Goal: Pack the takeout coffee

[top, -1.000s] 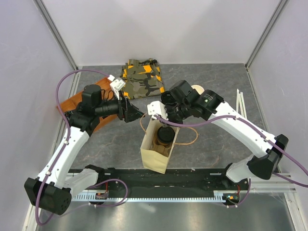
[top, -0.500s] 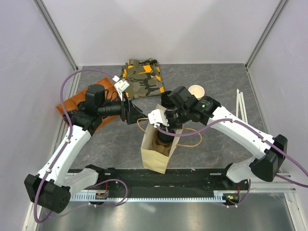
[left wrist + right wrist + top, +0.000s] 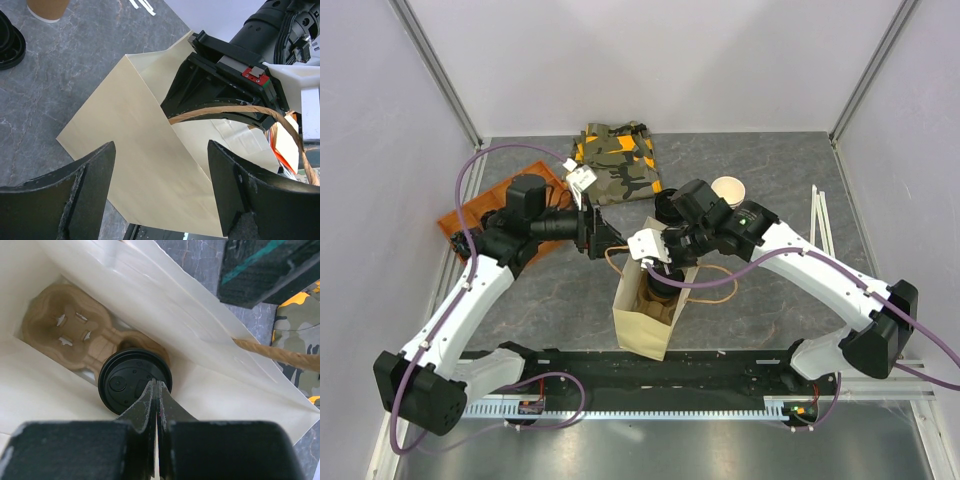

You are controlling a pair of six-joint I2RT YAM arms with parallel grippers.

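The takeout coffee (image 3: 134, 381) stands lid-up inside the paper bag (image 3: 642, 322), on the pulp carrier (image 3: 65, 322) at its bottom. The bag stands near the middle of the surface's near edge. My right end effector (image 3: 154, 386) hangs in the bag's mouth just over the lid's rim, fingers pressed together, pinching nothing. My left end effector (image 3: 161, 172), spread and empty, faces the bag's outer wall. Risk, as I judge it: in lifting out, my right wrist may snag a rope handle (image 3: 720, 290) or the wall and topple the bag. Count: one lidded coffee, one bag, one carrier, two handles, one lidless cup (image 3: 728, 188) nearer the far edge.
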